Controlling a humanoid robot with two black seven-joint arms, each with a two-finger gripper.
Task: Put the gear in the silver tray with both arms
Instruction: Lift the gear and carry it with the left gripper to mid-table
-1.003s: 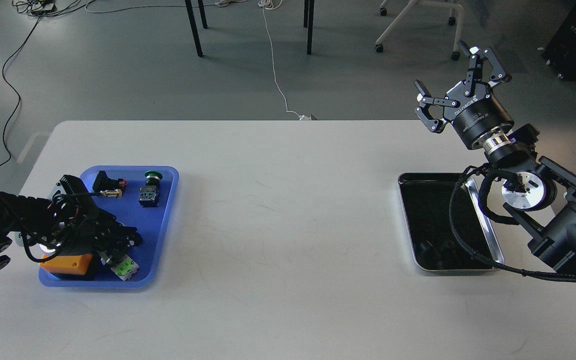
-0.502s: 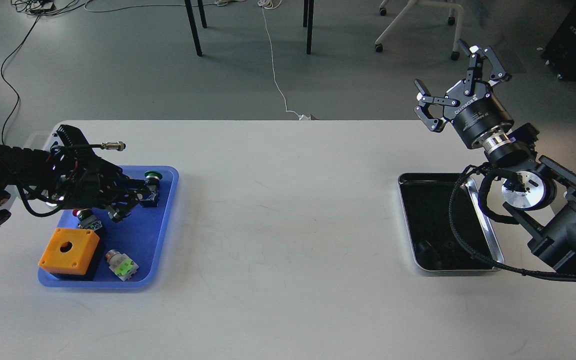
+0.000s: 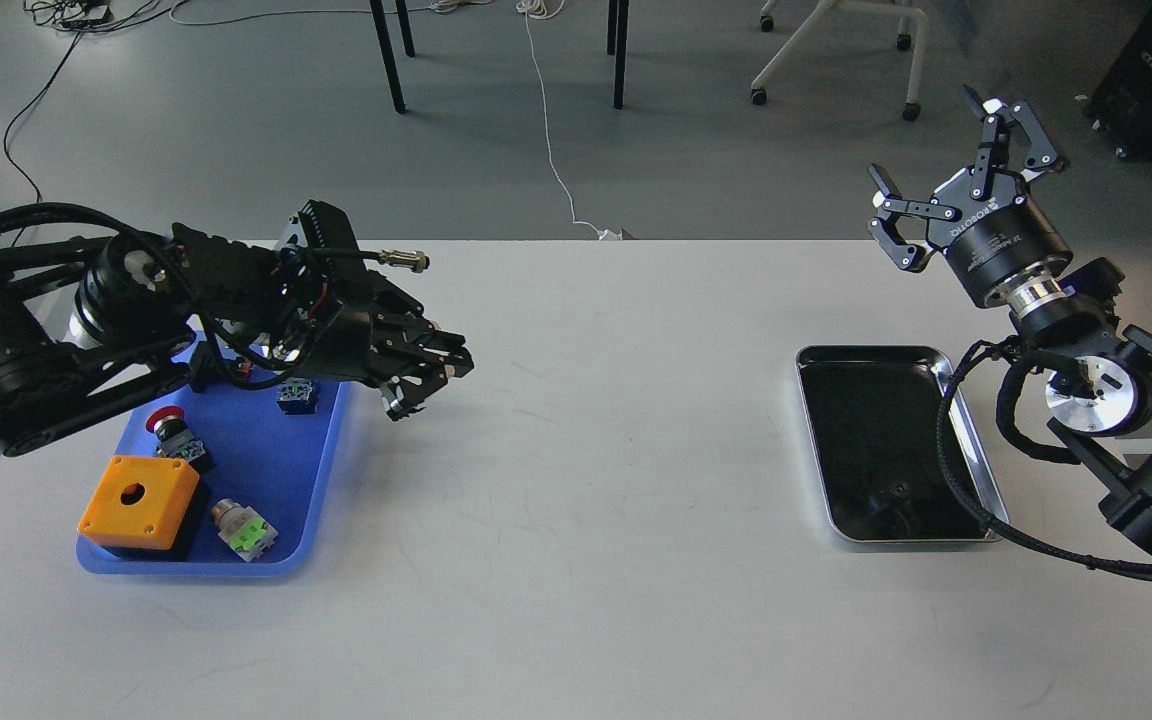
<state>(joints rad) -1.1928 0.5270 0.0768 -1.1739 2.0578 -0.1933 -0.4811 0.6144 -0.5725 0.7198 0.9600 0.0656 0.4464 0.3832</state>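
The silver tray [image 3: 906,541] lies at the right of the white table, its dark bottom bare apart from reflections. My left gripper [image 3: 428,378] hangs low over the table just right of the blue tray [image 3: 266,470], far left of the silver tray. Its fingers are dark and nearly closed, seen from the side, so I cannot tell whether they hold anything. No gear can be made out. My right gripper [image 3: 948,152] is open and empty, raised beyond the silver tray's far right corner, fingers pointing up and away.
The blue tray holds an orange box [image 3: 136,495], a red push button [image 3: 168,425], a green-and-white part [image 3: 244,530] and a small blue-black part [image 3: 296,395]. My right arm's cable hose [image 3: 966,480] hangs over the silver tray's right rim. Chair and table legs stand on the floor beyond.
My left arm has lifted out of the blue tray and swung right, past the tray's right edge. My right gripper has shifted slightly right and stayed open.
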